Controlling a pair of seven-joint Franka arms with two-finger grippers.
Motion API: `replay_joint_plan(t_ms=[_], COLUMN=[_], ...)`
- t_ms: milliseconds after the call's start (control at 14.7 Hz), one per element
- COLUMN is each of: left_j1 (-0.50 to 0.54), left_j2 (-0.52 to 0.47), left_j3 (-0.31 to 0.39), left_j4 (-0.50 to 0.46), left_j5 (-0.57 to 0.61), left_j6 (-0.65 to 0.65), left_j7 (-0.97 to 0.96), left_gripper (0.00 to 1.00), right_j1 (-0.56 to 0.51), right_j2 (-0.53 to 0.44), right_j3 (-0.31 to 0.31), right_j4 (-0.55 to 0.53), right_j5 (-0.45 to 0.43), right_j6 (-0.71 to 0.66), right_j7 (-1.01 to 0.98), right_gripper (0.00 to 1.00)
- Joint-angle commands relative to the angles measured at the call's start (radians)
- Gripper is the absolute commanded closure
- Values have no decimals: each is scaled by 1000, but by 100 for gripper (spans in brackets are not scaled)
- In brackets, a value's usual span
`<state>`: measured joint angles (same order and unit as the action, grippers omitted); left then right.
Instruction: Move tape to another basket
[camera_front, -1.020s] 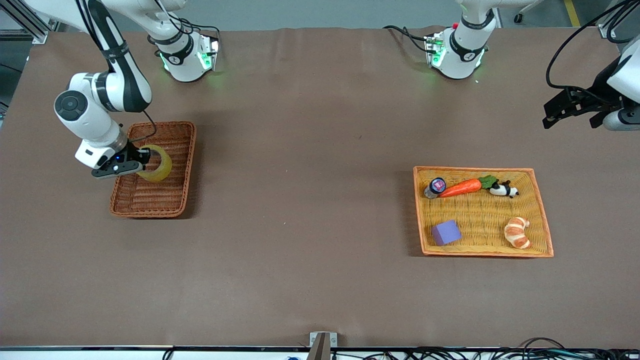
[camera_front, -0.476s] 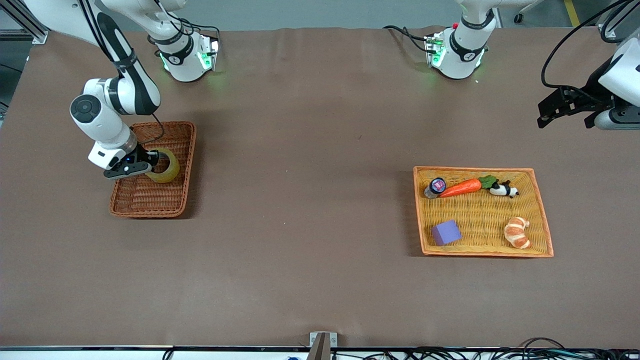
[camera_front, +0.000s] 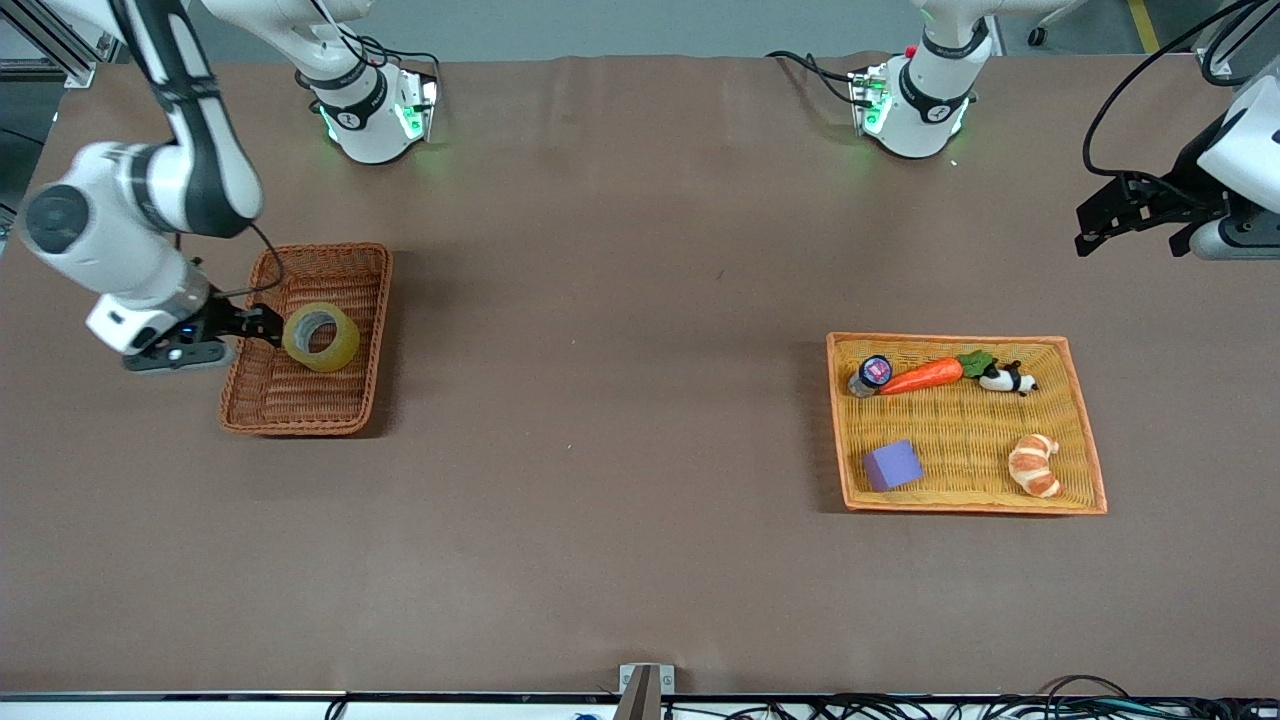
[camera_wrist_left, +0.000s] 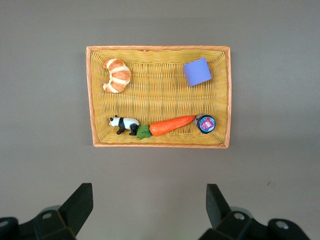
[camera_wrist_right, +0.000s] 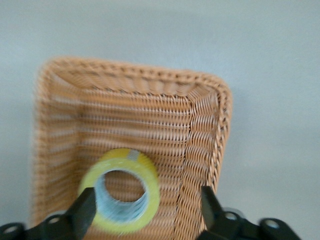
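The tape (camera_front: 321, 337), a yellowish roll with a grey core, rests tilted in the reddish-brown wicker basket (camera_front: 292, 425), near its middle. My right gripper (camera_front: 262, 324) is open and empty just beside the tape, over the basket's rim toward the right arm's end of the table. In the right wrist view the tape (camera_wrist_right: 121, 190) sits between and a little past the spread fingers of the right gripper (camera_wrist_right: 147, 205), inside the basket (camera_wrist_right: 205, 125). My left gripper (camera_front: 1090, 225) waits open and empty, high over the left arm's end of the table; it also shows in the left wrist view (camera_wrist_left: 148, 195).
The flat orange-yellow basket (camera_front: 1085, 420) toward the left arm's end holds a carrot (camera_front: 920, 376), a panda toy (camera_front: 1005, 379), a croissant (camera_front: 1035, 465), a purple cube (camera_front: 892, 465) and a small round tin (camera_front: 875, 370). Bare brown table lies between the two baskets.
The right gripper has opened, let go of the tape and drawn back toward the right arm's end. The tape now rests in the reddish-brown basket. The left arm shifted only slightly.
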<state>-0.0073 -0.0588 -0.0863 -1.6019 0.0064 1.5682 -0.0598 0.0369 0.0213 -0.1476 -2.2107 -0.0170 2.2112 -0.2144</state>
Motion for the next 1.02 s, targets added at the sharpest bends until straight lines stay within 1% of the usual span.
replay_joint_plan(t_ms=[0,68,204,340,408,476,612,748,884,952], left_j1=[7,7,9,7,7,7,10,12,13,13], left_j2=[-6,-6,-7,-6,-6,-4,-6,-4,-3,-1], left_j3=[-6,-6,-6,-4,-6,-4,-4,-4,-4,-4], left_j4=[3,3,3,5,11,13,14,20,22,22], left_j5=[-5,-5,-5,-3,-2,0,1,1,1,1], left_j6=[-10,-11,-17,-17,-19,-19,-19,-19,-19,-19], left_j7=[12,12,12,9,9,9,9,9,9,9], left_gripper=[0,0,0,0,0,0,0,0,0,0], right_j1=[-6,-8,-35,-61,-84,-94,-92,-89,-89,-89], right_j2=[6,9,12,11,11,11,17,20,5,5], right_j3=[2,8,52,107,144,169,162,129,128,128], right_j4=[275,392,550,646,699,735,758,761,708,709], right_j5=[66,65,63,60,57,52,49,48,54,57], right_j6=[-311,-435,-612,-723,-763,-786,-786,-757,-725,-729], right_j7=[33,71,105,226,313,346,351,349,352,354], right_gripper=[0,0,0,0,0,0,0,0,0,0])
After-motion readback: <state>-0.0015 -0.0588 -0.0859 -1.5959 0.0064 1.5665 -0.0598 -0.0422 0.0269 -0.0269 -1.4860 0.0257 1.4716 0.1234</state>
